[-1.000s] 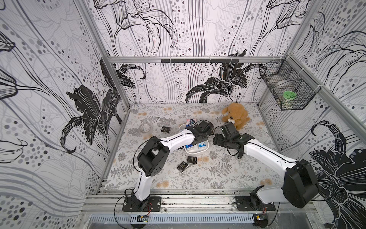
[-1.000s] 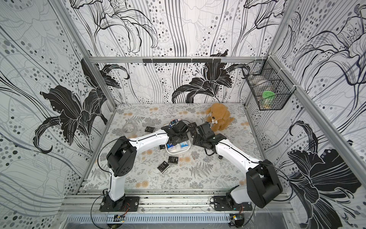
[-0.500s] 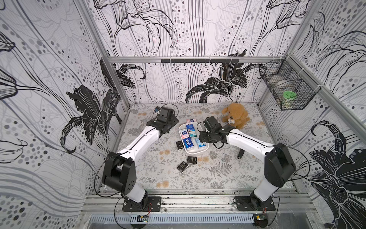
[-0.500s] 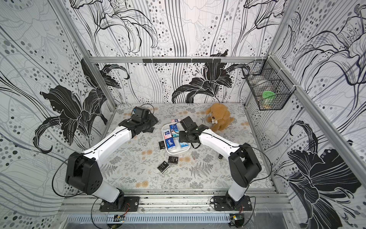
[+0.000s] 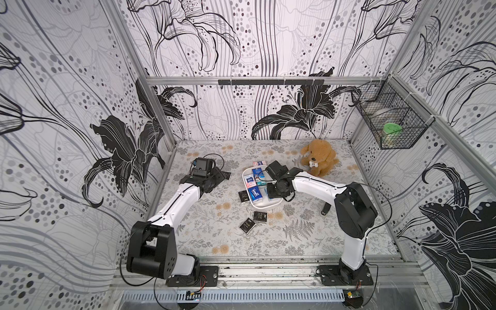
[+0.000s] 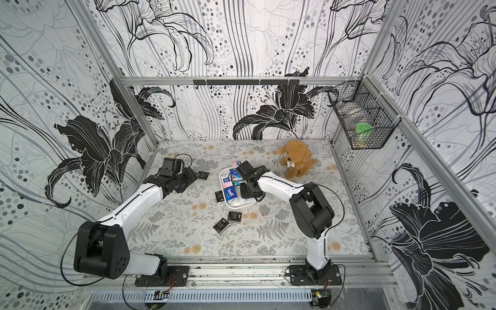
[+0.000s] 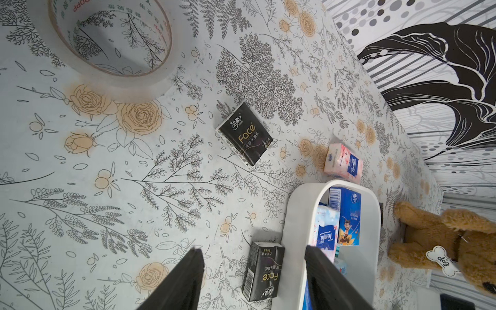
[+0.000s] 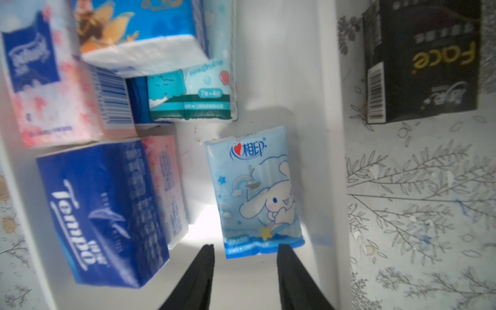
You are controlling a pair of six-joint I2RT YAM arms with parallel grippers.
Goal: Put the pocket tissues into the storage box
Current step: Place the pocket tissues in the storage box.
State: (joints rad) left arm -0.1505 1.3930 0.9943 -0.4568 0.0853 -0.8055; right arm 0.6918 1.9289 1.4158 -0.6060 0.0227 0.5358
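Observation:
The white storage box (image 5: 264, 205) sits mid-mat and holds several pocket tissues: a dark blue packet (image 8: 104, 212), a pink-white one (image 8: 53, 107) and a light blue one (image 8: 255, 193). My right gripper (image 8: 245, 249) hangs open over the box (image 8: 268, 67), fingertips just short of the light blue packet, which lies free. My left gripper (image 7: 252, 251) is open and empty above the mat left of the box (image 7: 303, 214). Black packets lie on the mat beside the box wall (image 7: 264, 271), in front of the box (image 5: 260, 216) and further left (image 7: 244, 134). A pink-white packet (image 5: 259, 163) lies behind the box.
A brown plush dog (image 5: 319, 158) sits at the back right. A black stick (image 5: 325, 209) lies under the right arm. A clear tape roll (image 7: 112, 40) stands near the left gripper. A black wire basket (image 5: 389, 126) hangs on the right wall.
The left arm swung away from the box to the back left. The right gripper came over the box's near part and its jaws narrowed; the light blue packet now lies free.

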